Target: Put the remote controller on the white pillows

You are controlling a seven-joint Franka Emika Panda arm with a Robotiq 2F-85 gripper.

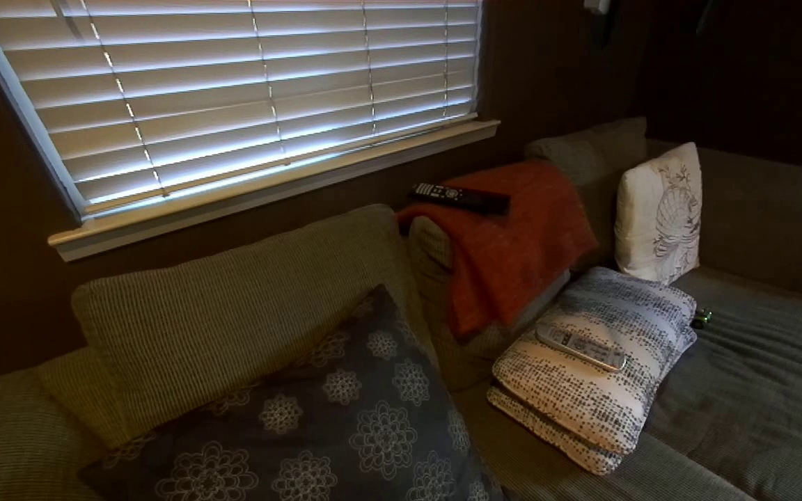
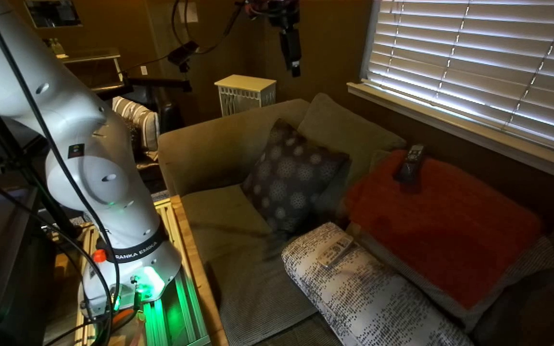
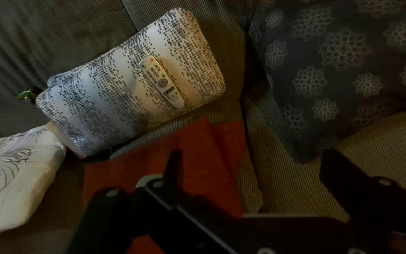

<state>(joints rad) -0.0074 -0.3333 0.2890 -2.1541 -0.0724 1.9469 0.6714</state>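
1. Where the bottom of the wrist view is crossed by the dark gripper point(image 3: 252, 160), its jaws are seen spread wide apart, and nothing is gripped by them.
2. At the upper centre of an exterior view, the gripper is shown pointed downward, well apart from the sofa point(image 2: 229, 230).
3. Right of centre in both exterior views, the black remote point(image 1: 462, 198) is borne by the orange-red blanket point(image 1: 512, 264); its buttons are turned upward.
4. The blanket is draped over a back cushion point(image 1: 431, 252) of the sofa, below the window sill point(image 1: 282, 182).
5. At the lower right of an exterior view, the two white pillows point(image 1: 571, 403) are seen stacked one on the other on the sofa.
6. By the upper pillow a pale remote point(image 3: 162, 82) is carried, laid slantwise across it with its buttons up, left of centre in the wrist view.
7. Just beside the end of the pillows, at the left of the wrist view, a small shiny green thing point(image 3: 28, 94) is seen; what it is cannot be told.
8. By the sofa a dark grey cushion point(image 2: 286, 178) with pale flower rings is held, and, at the right of an exterior view, a cream cushion point(image 1: 662, 216) with a printed drawing.
9. At the left of an exterior view the white arm point(image 2: 99, 178) is seen.
10. Farther back, a small white cabinet point(image 2: 245, 84) is shown, its inside hidden.
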